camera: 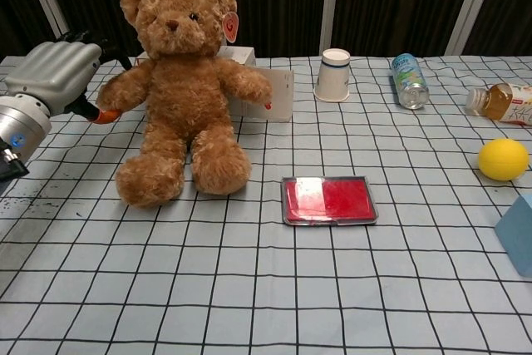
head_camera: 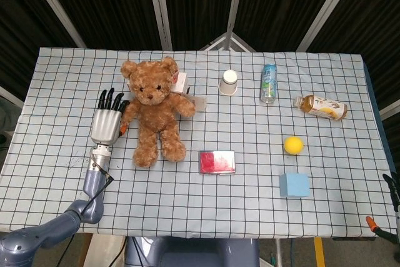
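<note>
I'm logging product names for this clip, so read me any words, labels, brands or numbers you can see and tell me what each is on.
None can be read.
Teddy bear's ear tag: print too small.
White box: red mark, blurred.
Blue-labelled bottle: label blurred.
Tea bottle: label blurred.
Paper cup: no legible print.

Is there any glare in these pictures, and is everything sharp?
Chest view: a bright patch of glare on the red tin lid; the teddy bear and left hand look sharp. Head view: even light, the same tin washed pale, little shadow.
</note>
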`<state>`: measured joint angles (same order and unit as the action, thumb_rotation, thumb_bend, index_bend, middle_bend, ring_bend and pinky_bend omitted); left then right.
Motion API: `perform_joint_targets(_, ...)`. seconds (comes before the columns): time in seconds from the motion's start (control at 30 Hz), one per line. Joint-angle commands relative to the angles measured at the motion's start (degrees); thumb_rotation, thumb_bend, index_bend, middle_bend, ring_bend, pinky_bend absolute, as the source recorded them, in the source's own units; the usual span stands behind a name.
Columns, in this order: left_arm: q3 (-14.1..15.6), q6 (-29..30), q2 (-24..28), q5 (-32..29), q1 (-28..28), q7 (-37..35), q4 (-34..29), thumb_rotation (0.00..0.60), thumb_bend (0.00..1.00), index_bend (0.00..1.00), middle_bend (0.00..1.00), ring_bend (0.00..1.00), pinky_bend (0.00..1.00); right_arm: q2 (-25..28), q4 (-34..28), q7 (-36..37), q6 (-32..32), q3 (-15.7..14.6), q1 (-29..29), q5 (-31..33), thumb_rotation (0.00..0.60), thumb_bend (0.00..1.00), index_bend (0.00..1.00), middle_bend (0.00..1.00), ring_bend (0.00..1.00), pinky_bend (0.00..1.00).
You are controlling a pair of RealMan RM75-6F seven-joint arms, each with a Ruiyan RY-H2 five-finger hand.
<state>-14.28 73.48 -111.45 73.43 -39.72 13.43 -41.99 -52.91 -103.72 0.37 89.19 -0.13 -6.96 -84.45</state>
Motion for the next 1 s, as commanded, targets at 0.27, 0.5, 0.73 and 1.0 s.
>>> perform_joint_targets(0.27,0.06,-0.14,-3.06,0.54,-0.27,-1.43,6.17,0.6,0.48,0.37,0.27,0.0,0.0,0.26,-0.19,0.19,-0.3,-0.09,0.08,0.07,0.6,0.22,0.11,0.06,0.07,0.0)
perform_joint_targets(0.5,-1.35,2.4,-5.32,0.42,-0.73,-2.3,9.6,0.6,0.54,0.52,0.42,0.07,0.0,0.38,-0.25,0.34,-0.39,-0.21,0.09,-0.08,0.6,0.22,0.11,0.06,0.07,0.0)
perform_joint_targets(0.73,-2.35,3.95,-6.94,0.41,-1.28,-3.44,12.06,0.6,0.55,0.57,0.48,0.11,0.0,0.46,-0.5,0.31,-0.28,-0.33,0.04,-0.35,0.6,0.22,0.11,0.06,0.07,0.0)
perform_joint_targets(1.0,-3.46,3.78,-6.65,-0.09,-1.83,-3.7,11.68,0.6,0.53,0.53,0.44,0.11,0.0,0.5,-0.61,0.28,-0.59,-0.41,0.14,-0.23,0.6,0.22,0.11,0.06,0.07,0.0)
